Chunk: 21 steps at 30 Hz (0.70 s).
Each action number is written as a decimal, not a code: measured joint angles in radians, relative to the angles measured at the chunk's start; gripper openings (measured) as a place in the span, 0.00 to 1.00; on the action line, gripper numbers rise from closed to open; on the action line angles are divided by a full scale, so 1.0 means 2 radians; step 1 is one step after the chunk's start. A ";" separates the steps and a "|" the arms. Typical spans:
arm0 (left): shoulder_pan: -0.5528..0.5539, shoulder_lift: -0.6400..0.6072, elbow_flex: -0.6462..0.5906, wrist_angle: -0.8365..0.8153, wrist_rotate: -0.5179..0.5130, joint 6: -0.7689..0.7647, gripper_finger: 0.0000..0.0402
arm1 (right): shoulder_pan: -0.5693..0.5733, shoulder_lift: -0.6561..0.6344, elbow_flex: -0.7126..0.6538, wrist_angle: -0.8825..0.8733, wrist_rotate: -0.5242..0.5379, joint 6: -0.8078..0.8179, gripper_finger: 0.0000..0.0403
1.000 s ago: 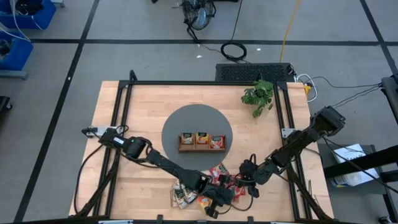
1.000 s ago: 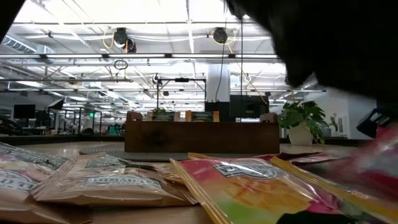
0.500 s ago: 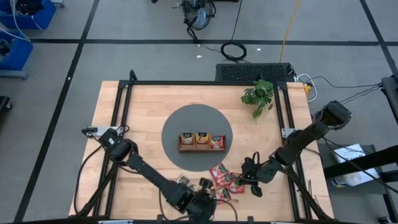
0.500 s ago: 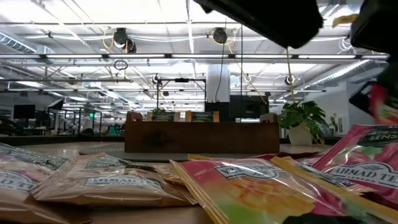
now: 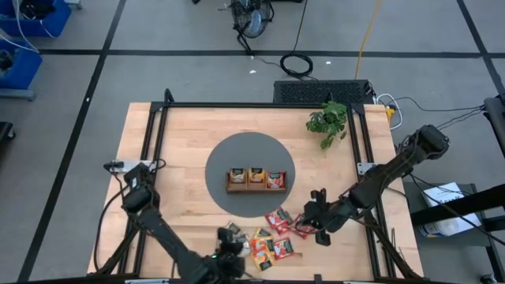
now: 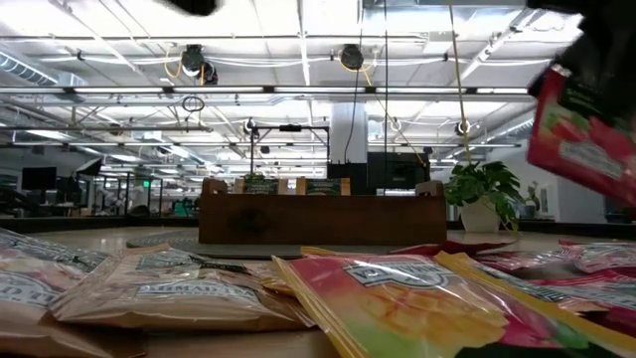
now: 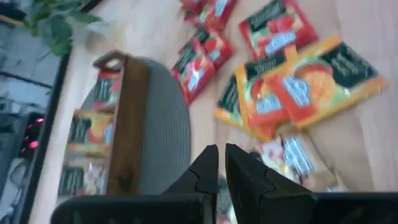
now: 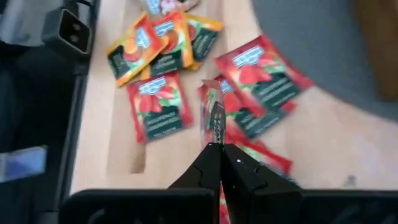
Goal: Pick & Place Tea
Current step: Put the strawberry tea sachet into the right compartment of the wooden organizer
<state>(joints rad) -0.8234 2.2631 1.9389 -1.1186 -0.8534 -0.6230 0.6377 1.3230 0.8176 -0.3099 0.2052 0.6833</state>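
The right gripper [image 8: 219, 148] pinches a red sachet [image 8: 213, 121] edge-on, at four o'clock from the tray [image 5: 256, 180]; so thin a hold could slip; the left gripper [image 7: 221, 163], jaws nearly together, holds nothing visible.

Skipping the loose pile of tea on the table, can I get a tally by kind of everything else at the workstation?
Wooden tray: 1
Grey round mat: 1
Potted plant: 1
Left end effector: 1
Right end effector: 1
Red sachet held by the right end effector: 1
Tea sachets in the tray: 3
Total: 9
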 joint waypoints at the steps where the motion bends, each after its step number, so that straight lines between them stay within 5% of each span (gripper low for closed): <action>1: -0.006 0.000 -0.009 -0.009 -0.008 -0.020 0.09 | -0.007 0.000 0.015 -0.020 -0.001 -0.007 0.00; 11: -0.020 -0.055 -0.158 -0.024 -0.070 -0.179 0.09 | -0.123 0.063 0.215 -0.262 -0.094 -0.130 0.00; 16: -0.021 -0.100 -0.224 0.084 -0.069 -0.130 0.02 | -0.174 0.127 0.308 -0.334 -0.106 -0.234 0.00; 21: -0.031 -0.150 -0.280 0.210 -0.082 0.000 0.01 | -0.218 0.166 0.357 -0.358 -0.133 -0.324 0.00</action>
<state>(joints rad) -0.8853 1.9639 1.3791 -0.6981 -1.0165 -0.6233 0.2016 1.6549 1.5320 -1.0251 -0.0605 0.0348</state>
